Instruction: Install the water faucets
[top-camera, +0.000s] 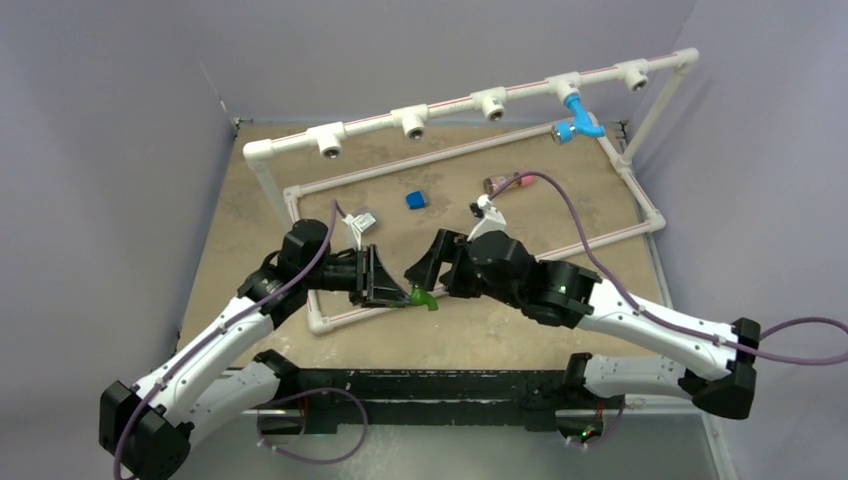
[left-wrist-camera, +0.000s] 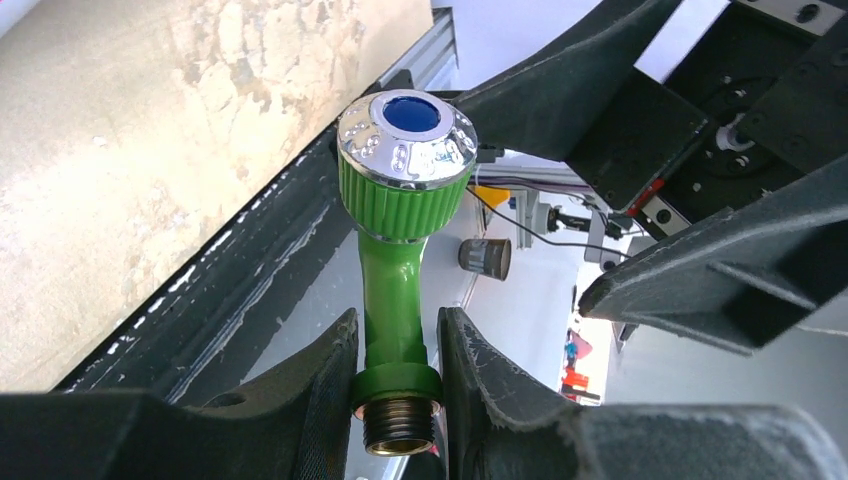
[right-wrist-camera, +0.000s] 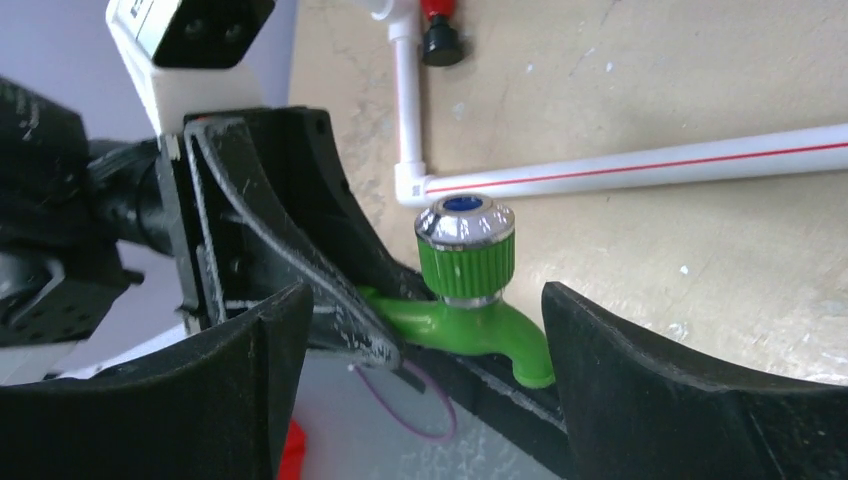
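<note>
Green faucet (left-wrist-camera: 392, 290) sits pinched in the left jaws, while the right jaws gape around it, apparently not touching.

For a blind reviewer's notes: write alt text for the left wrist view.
The left gripper clamps a green faucet by the stem just above its threaded end, its chrome cap with a blue centre at the top of the frame. The right gripper stands open at right, and the tan table fills the left.
</note>
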